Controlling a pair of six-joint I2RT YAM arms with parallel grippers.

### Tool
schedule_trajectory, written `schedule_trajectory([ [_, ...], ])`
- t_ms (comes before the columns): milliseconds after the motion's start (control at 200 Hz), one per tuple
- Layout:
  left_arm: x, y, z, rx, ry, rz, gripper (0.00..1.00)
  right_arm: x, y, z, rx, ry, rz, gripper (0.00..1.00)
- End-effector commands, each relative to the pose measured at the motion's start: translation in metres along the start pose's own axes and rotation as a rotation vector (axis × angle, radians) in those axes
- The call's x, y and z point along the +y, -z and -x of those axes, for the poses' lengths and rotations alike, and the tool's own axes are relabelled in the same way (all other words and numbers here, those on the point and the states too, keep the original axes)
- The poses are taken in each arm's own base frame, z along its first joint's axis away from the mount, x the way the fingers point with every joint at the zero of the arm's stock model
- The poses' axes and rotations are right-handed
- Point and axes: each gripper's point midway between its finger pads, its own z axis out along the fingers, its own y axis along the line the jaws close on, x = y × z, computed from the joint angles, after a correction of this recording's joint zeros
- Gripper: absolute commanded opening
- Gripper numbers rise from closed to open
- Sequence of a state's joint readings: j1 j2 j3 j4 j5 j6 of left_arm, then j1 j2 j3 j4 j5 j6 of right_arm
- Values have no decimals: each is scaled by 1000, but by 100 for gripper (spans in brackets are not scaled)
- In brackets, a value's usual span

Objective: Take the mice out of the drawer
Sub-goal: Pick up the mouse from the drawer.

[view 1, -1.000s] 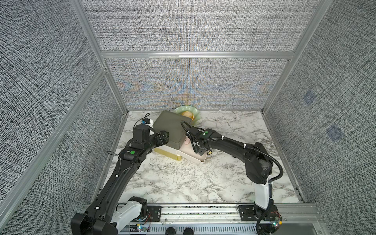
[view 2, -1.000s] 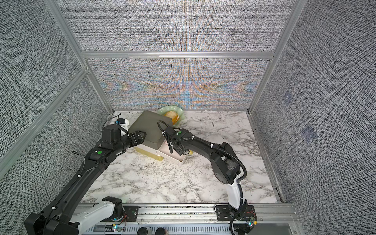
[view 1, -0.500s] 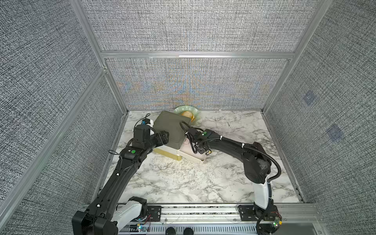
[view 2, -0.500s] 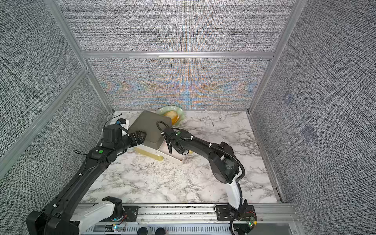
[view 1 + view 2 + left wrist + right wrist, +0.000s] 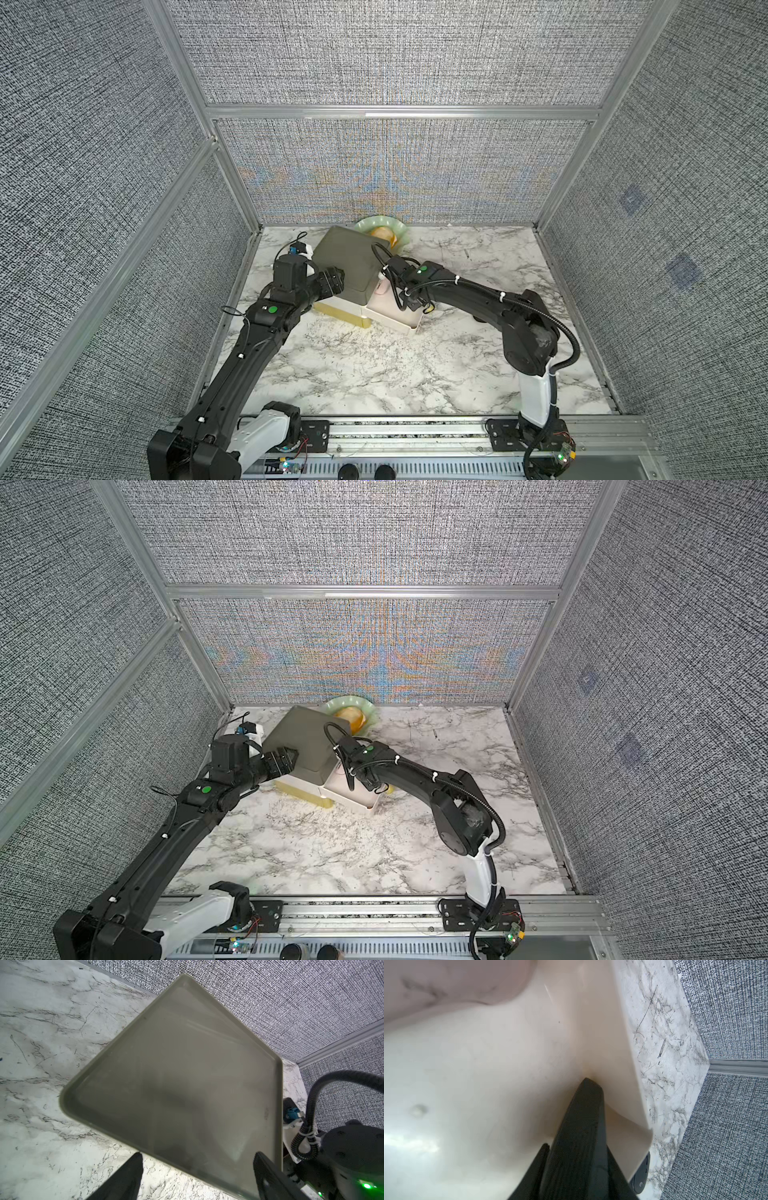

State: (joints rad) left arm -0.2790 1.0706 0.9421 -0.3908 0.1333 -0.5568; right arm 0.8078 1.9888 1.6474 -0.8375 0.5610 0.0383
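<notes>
**Right gripper down in the open drawer, left gripper at the cabinet's corner**

The left gripper stands wide open astride a corner of the cabinet, gripping nothing, probably to stop it sliding. The right gripper sits low in the drawer against its side wall, fingers nearly together on nothing I can see. The pink mouse lies deeper inside, apart from it. One black mouse is out on the table, well to the right of the drawer. The table is scuffed white marble, boxed in by grey woven panels on metal rails.
</notes>
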Motion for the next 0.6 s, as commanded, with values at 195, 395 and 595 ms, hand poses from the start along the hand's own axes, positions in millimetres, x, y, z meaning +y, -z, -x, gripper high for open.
schedule_trajectory([
  [195, -5, 5, 11, -36, -10, -13, 85, -1, 26, 7, -76, -98, 182, 32],
  [395, -9, 12, 15, -42, -19, -17, 85, -10, 43, 7, -132, -253, 365, 31],
  [595, -14, 23, 22, -54, -29, -19, 85, -32, 68, 9, -228, -470, 603, 31],
])
